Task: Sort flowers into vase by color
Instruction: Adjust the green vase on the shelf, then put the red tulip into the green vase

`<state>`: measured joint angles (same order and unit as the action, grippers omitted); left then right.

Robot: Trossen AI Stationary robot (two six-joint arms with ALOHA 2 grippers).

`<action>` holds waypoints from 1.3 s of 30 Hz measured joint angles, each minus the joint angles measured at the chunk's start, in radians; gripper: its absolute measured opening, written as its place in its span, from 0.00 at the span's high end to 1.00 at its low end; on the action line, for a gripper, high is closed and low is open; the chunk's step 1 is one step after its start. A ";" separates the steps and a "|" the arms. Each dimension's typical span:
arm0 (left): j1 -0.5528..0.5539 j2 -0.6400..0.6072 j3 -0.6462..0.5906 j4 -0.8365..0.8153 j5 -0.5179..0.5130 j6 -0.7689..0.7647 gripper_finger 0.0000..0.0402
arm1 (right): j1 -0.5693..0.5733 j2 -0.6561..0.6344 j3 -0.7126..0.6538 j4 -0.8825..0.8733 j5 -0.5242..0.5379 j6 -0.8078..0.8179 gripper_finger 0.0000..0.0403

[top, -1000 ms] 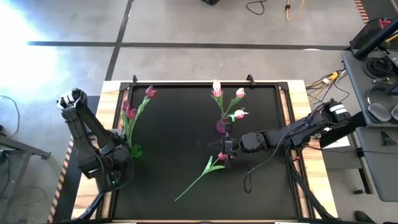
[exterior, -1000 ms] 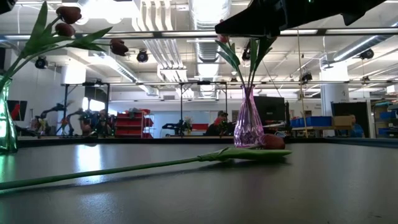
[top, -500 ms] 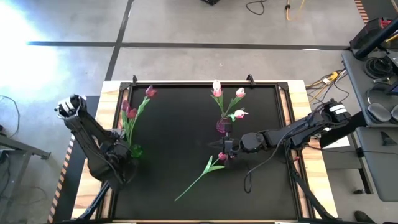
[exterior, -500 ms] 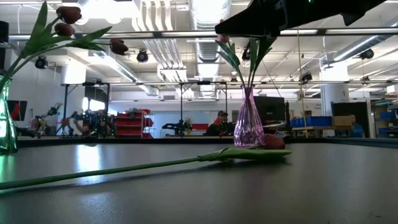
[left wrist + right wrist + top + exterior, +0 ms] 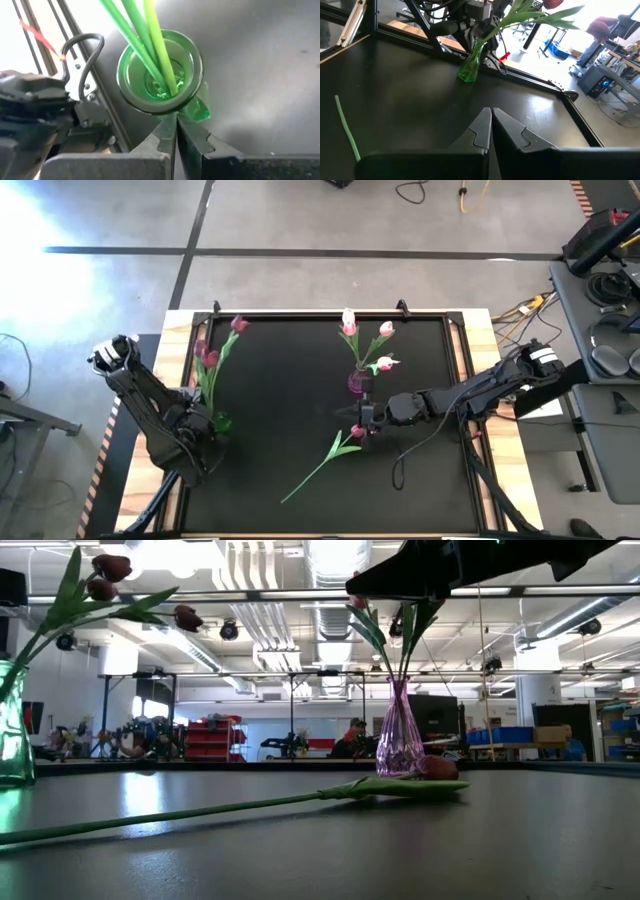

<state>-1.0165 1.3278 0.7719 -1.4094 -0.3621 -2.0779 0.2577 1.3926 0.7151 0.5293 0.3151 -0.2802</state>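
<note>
A green glass vase (image 5: 220, 422) (image 5: 160, 72) stands near the table's left edge and holds three dark red tulips (image 5: 210, 360) (image 5: 110, 565). My left gripper (image 5: 175, 120) is shut, with its fingertips at the vase's rim. A purple vase (image 5: 358, 382) (image 5: 400, 740) at mid-table holds pale pink-white tulips (image 5: 349, 325). One dark-headed tulip (image 5: 335, 448) (image 5: 250, 805) lies flat on the table just near of the purple vase. My right gripper (image 5: 490, 112) (image 5: 358, 418) hovers shut above that tulip's head (image 5: 437, 767), well off the table. My left gripper has its shut fingertips (image 5: 170, 125) against the outer side of the green vase's rim (image 5: 167, 109), coming at it from above and the near-left. The vase stands upright on the table.
The table is a black mat with a raised frame (image 5: 455, 330). Open mat lies between the two vases and along the near edge. In the low view my right arm (image 5: 470, 565) shows as a dark bar overhead. Cables and a side desk sit beyond the right edge.
My left arm has shifted at the green vase. In the low view the vase has slid slightly toward the table's right and stands more upright, and its tulip heads have swung with it. The right arm, the lying tulip and the purple vase have stayed put.
</note>
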 joint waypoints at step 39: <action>0.137 0.027 0.028 0.022 -0.123 0.160 1.00 | 0.015 0.000 0.000 0.000 0.000 -0.011 0.98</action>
<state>-0.8797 1.3551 0.7998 -1.3873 -0.4850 -1.9180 0.2728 1.3930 0.7151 0.5289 0.3147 -0.2915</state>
